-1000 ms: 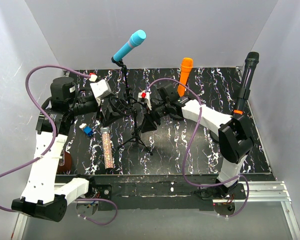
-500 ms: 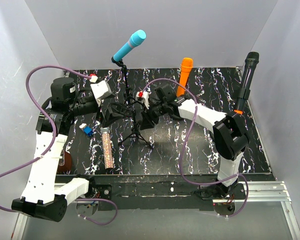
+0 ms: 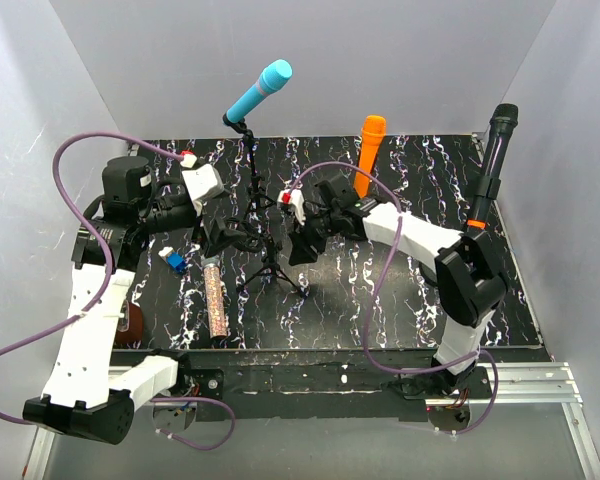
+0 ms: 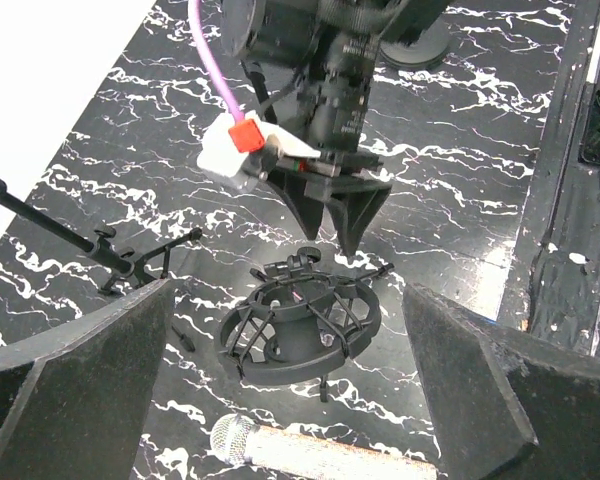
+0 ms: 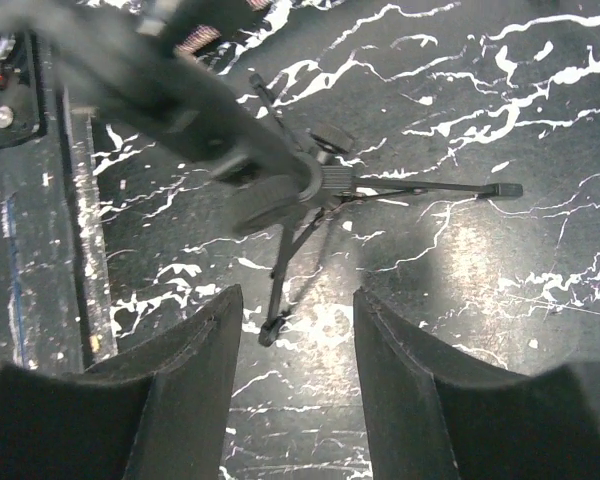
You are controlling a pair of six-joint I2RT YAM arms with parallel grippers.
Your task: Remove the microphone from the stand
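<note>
**Blue microphone (image 3: 261, 88) mounted on stand (image 5: 325, 182)**

Four microphones are counted: blue, orange microphone (image 3: 369, 150), black microphone (image 3: 494, 160), and glitter microphone (image 3: 215, 300) laid on the worktop (image 3: 380, 300). Left end effector (image 3: 225, 240) and right end effector (image 3: 300, 248) are spread apart, empty.

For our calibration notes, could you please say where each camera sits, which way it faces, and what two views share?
Top external: above and behind the arms, looking down at the table; both arms show.
Left wrist: on the left arm, looking down between its fingers at the shock mount and right end effector.
Right wrist: on the right arm, looking down between its fingers at the tripod stand.
Shared: top and right wrist both show that stand.
</note>
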